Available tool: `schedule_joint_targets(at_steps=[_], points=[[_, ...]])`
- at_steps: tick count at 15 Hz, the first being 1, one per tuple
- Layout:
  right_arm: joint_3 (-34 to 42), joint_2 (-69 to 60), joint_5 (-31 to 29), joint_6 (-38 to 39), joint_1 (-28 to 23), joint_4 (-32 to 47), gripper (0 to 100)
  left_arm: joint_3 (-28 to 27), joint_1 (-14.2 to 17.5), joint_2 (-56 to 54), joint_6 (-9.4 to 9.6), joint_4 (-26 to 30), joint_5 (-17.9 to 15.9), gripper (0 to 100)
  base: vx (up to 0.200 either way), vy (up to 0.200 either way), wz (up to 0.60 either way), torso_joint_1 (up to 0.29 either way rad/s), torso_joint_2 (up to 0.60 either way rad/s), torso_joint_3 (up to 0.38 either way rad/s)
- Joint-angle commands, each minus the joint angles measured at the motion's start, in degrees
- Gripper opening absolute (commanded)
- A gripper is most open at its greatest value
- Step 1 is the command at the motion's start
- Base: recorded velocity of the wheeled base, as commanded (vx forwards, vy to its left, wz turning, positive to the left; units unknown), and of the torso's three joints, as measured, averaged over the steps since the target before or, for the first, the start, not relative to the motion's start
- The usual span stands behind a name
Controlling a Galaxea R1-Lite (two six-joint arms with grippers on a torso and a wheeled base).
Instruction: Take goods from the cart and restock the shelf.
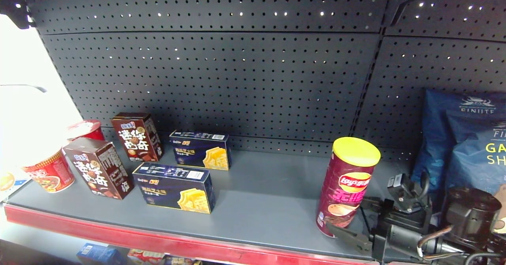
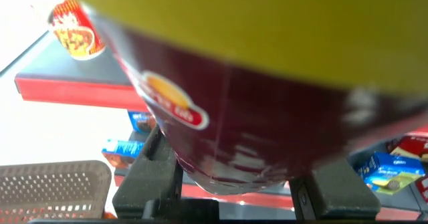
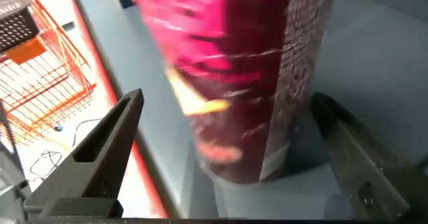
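A maroon chips can (image 1: 348,186) with a yellow lid stands upright on the grey shelf (image 1: 269,202), right of centre. My right gripper (image 1: 357,217) is at its base, open, with one finger on each side of the can (image 3: 254,83) and a gap to both fingers (image 3: 100,150). In the left wrist view a second maroon chips can (image 2: 267,117) with a yellow lid is held between the fingers (image 2: 147,184) of my left gripper (image 2: 237,187), which is shut on it.
Two blue cracker boxes (image 1: 176,188), two brown cookie boxes (image 1: 101,168) and red noodle cups (image 1: 51,172) fill the shelf's left part. Blue bags (image 1: 466,142) stand at the right. An orange wire cart (image 3: 40,83) is below. The shelf's middle is bare.
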Motion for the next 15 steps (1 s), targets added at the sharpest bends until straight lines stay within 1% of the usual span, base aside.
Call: schedule_joint_targets(at_steps=[1, 2, 6, 7, 8, 11, 12, 13, 14, 15], points=[[5.3, -7.9, -1.0, -0.1, 0.0, -0.1, 100, -1.0, -0.1, 0.1, -0.04, 0.0, -0.1, 0, 0.000, 0.000, 0.00, 0.000, 0.00, 0.000], [5.6, -11.2, -1.7, -0.3, -0.2, -0.1, 100, -1.8, -0.1, 0.2, -0.04, 0.0, -0.2, 0, 0.000, 0.000, 0.00, 0.000, 0.00, 0.000], [5.5, -23.0, -1.9, -0.7, -5.3, 9.2, 100, -5.0, -0.2, 2.2, -0.22, -0.1, -0.3, 0, 0.000, 0.000, 0.00, 0.000, 0.00, 0.000], [4.7, -25.7, -1.9, -0.6, -7.1, 11.4, 100, -5.5, -0.2, 2.3, -0.22, -0.1, -0.3, 0, 0.000, 0.000, 0.00, 0.000, 0.00, 0.000], [3.9, -29.2, -2.1, -0.7, -10.5, 14.8, 100, -6.2, -0.2, 2.4, -0.22, -0.1, -0.3, 0, 0.000, 0.000, 0.00, 0.000, 0.00, 0.000], [2.8, -35.1, -2.2, -1.2, -18.2, 22.4, 100, -7.9, -0.4, 3.6, -0.22, -0.1, -0.5, 0, 0.000, 0.000, 0.00, 0.000, 0.00, 0.000], [2.0, -39.3, -2.2, -1.2, -20.8, 27.5, 100, -9.2, -0.5, 4.4, -0.22, -0.1, -0.6, 0, 0.000, 0.000, 0.00, 0.000, 0.00, 0.000], [0.1, -43.0, -2.6, -1.2, -22.2, 32.3, 100, -10.2, -0.6, 5.5, -0.04, -0.2, -1.0, 0, 0.000, 0.000, 0.00, 0.000, 0.00, 0.000], [-3.1, -47.4, -6.2, -1.2, -22.5, 39.5, 100, -11.6, -0.6, 6.6, 0.13, -0.2, -2.5, 0, 0.000, 0.000, 0.00, 0.000, 0.00, 0.000], [-7.0, -52.1, -10.1, -0.8, -21.5, 48.1, 100, -13.0, -0.6, 8.1, 0.40, -0.2, -3.9, 0, 0.000, 0.000, 0.00, 0.000, 0.00, 0.000]])
